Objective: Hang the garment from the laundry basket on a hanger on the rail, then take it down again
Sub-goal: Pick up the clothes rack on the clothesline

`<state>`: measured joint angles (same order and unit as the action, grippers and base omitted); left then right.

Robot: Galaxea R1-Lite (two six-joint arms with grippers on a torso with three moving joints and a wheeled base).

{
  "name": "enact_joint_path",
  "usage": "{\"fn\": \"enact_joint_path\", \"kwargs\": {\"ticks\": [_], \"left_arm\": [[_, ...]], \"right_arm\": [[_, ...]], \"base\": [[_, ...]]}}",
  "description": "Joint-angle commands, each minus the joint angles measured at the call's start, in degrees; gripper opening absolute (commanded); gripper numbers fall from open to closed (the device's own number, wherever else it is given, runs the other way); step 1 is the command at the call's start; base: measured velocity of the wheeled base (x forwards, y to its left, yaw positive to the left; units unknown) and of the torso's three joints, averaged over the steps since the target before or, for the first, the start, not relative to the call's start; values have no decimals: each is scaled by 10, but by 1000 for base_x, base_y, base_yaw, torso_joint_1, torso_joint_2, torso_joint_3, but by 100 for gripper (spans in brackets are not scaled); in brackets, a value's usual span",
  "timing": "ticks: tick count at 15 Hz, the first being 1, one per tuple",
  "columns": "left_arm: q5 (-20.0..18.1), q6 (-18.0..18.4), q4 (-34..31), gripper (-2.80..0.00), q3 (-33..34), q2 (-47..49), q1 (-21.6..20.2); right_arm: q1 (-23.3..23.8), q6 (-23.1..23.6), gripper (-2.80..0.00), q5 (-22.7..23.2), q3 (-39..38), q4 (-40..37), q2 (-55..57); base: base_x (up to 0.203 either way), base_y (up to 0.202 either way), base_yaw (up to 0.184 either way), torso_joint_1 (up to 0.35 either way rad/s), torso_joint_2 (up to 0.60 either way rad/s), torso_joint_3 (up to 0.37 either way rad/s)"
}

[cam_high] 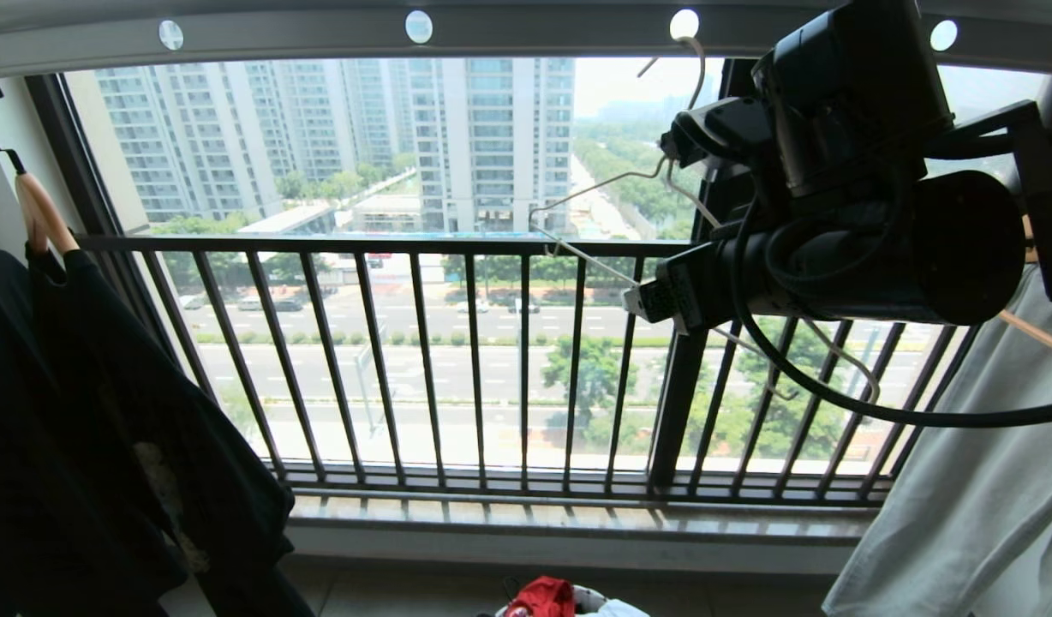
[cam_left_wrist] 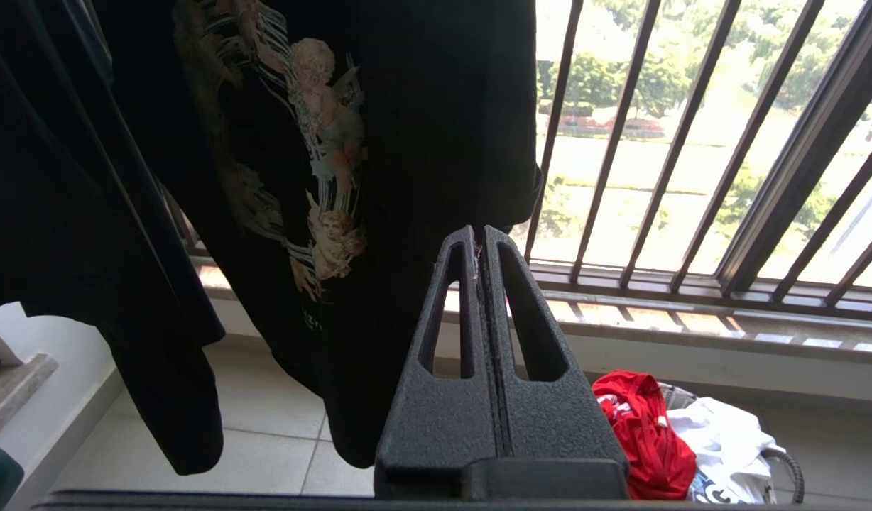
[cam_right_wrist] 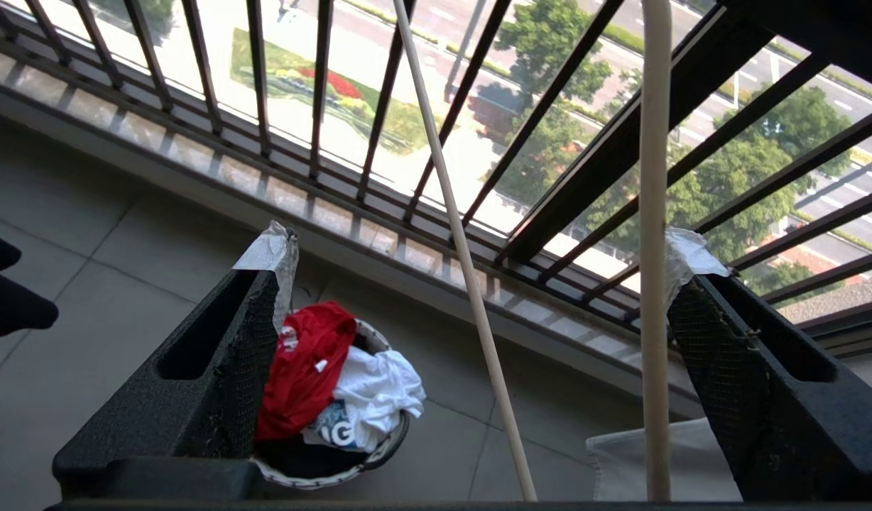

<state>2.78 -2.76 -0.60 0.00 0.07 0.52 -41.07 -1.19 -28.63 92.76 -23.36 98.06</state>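
Note:
The red garment [cam_right_wrist: 304, 369] lies crumpled in the laundry basket [cam_right_wrist: 379, 454] on the floor, beside a white T-shirt [cam_right_wrist: 375, 387]. It also shows at the bottom edge of the head view as the garment [cam_high: 543, 597]. The white wire hanger [cam_high: 594, 188] hangs by its hook from a hole in the grey rail [cam_high: 534, 30]. My right gripper [cam_right_wrist: 478, 252] is raised to it and open, and two wires of the hanger [cam_right_wrist: 464, 262] pass between its fingers. My left gripper [cam_left_wrist: 478, 238] is shut on nothing, low beside the black shirt [cam_left_wrist: 407, 106], with the garment [cam_left_wrist: 642, 433] beyond it.
A black shirt [cam_high: 106, 428] hangs on a wooden hanger [cam_high: 42, 218] at the left. A pale garment [cam_high: 963, 480] hangs at the right, close under my right arm [cam_high: 877, 231]. The dark barred window railing [cam_high: 423, 360] runs behind the rail, above a tiled floor [cam_right_wrist: 88, 270].

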Motion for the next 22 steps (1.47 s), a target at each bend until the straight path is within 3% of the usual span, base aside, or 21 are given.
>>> {"fn": "enact_joint_path", "kwargs": {"ticks": [1,3,4,22], "left_arm": [[0,-1,0,-280,0,0,0],[0,-1,0,-280,0,0,0],[0,-1,0,-280,0,0,0],[0,-1,0,-280,0,0,0]], "right_arm": [[3,5,0,6,0,-1,-1],[3,12,0,16,-1,-1,-2],[3,12,-280,18,-1,-1,-2],[11,27,-280,22,0,24,-10]], "base": [[0,0,0,0,0,0],[0,0,0,0,0,0],[0,0,0,0,0,0],[0,0,0,0,0,0]]}}
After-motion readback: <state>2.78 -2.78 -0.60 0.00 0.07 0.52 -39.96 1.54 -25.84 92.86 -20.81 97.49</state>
